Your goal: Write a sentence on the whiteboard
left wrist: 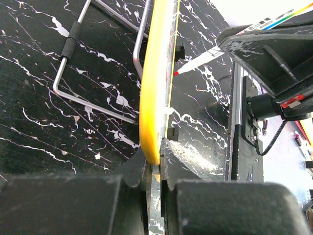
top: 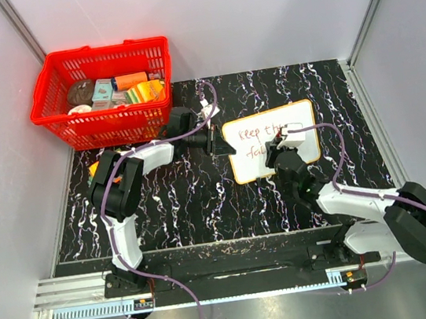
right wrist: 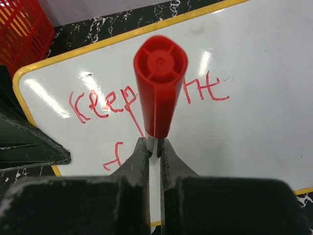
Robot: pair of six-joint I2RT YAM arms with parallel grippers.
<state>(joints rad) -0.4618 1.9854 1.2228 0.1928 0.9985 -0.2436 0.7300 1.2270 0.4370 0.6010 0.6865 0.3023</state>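
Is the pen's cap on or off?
Off: the pen shows a bare red tip by the board.

Red basket (top: pixel 105 128) w/ assorted pkgs (top: pixel 120 91) inside, far-left corner, black marbled tabletop (top: pixel 203 200)

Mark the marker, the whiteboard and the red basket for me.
marker (right wrist: pixel 159 93): right wrist view, middle of its red barrel.
whiteboard (top: pixel 302 112): top external view, bare upper right corner.
red basket (top: pixel 105 128): top external view, near wall.

Glossy whiteboard (right wrist: pixel 264 122); prob. plastic marker (right wrist: pixel 160 83).
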